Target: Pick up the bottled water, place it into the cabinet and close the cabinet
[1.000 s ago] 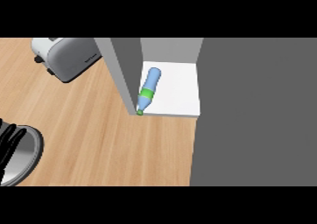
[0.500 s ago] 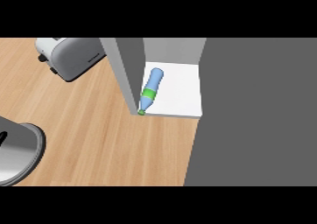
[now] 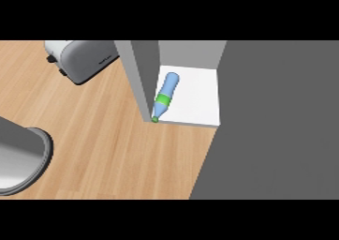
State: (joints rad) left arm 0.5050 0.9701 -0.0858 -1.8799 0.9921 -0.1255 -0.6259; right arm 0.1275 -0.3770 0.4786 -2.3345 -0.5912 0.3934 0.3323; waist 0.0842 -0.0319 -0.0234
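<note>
The wooden counter [image 3: 110, 140] filled the left half of my head view, with a silver toaster [image 3: 82, 58] near its far edge. Right of that stood the cabinet [image 3: 141, 75], its grey side wall rising beside a white shelf [image 3: 196, 98].

The bottled water [image 3: 165, 96] lay on its side on that shelf, right against the left wall. Its green cap pointed towards me and reached the shelf's front lip. I judged the placing done, so only the closing was left.

A broad dark grey panel [image 3: 283, 122] covered the right of the view, and I took it for the cabinet door [image 3: 283, 122], not yet shut.

Neither hand showed. Only a grey, round-rimmed metal object stood at the lower left, so I could not tell whether the fingers were spread or curled.

To close it well, I thought the cap mattered most. It seemed to sit at, or just past, the lip, so a swinging door might catch it and roll the bottle out. I would nudge the bottle deeper first, then set flat fingers on the door's outer face near its free edge. From there I would follow its arc in one slow sweep, watching the gap at the cap.
</note>
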